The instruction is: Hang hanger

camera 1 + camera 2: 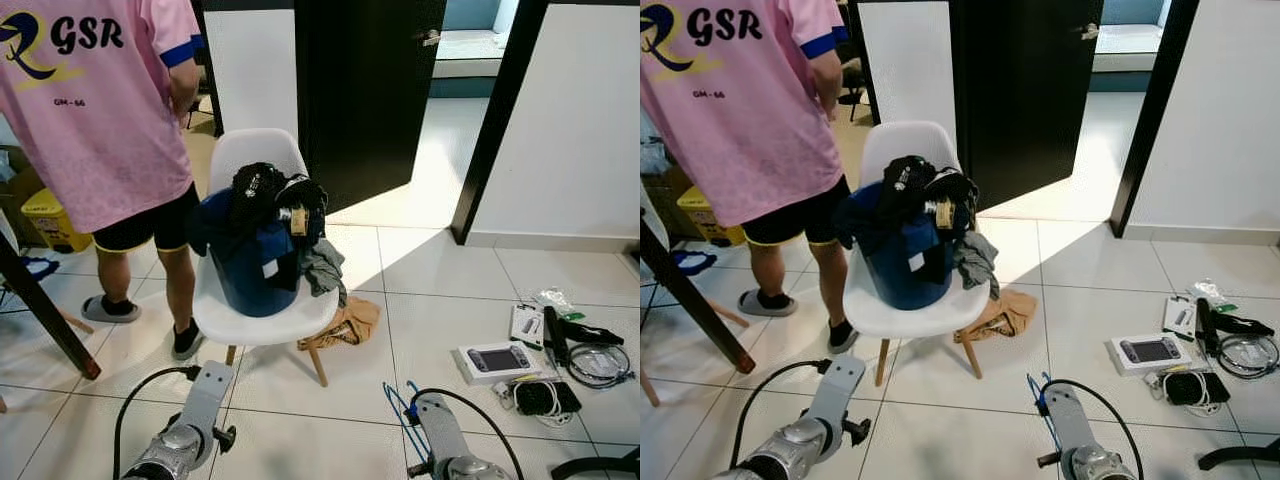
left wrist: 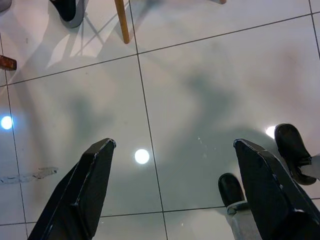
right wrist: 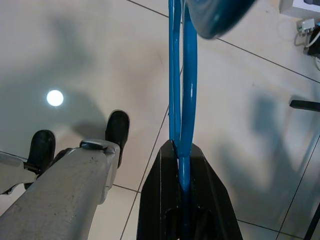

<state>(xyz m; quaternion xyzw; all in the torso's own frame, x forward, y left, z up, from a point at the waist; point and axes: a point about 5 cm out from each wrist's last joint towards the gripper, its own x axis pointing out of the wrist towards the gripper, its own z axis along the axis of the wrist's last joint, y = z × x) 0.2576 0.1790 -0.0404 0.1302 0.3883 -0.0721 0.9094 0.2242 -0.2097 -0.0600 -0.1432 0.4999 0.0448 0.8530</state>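
My right gripper (image 3: 179, 150) is shut on a blue hanger (image 3: 182, 100), whose thin blue bars run out from between the black fingers over the floor tiles. A bit of that hanger (image 1: 397, 405) shows beside my lowered right arm (image 1: 440, 430). My left gripper (image 2: 172, 145) hangs open above bare tiles with nothing between its fingers, at the end of my lowered left arm (image 1: 190, 420).
A white chair (image 1: 262, 155) straight ahead carries a blue basket (image 1: 245, 275) heaped with clothes; a tan garment (image 1: 345, 325) lies under it. A person in a pink shirt (image 1: 100, 100) stands at left. A dark slanted post (image 1: 45, 310) stands far left, a dark door (image 1: 360, 90) behind, and boxes and cables (image 1: 540, 360) lie at right.
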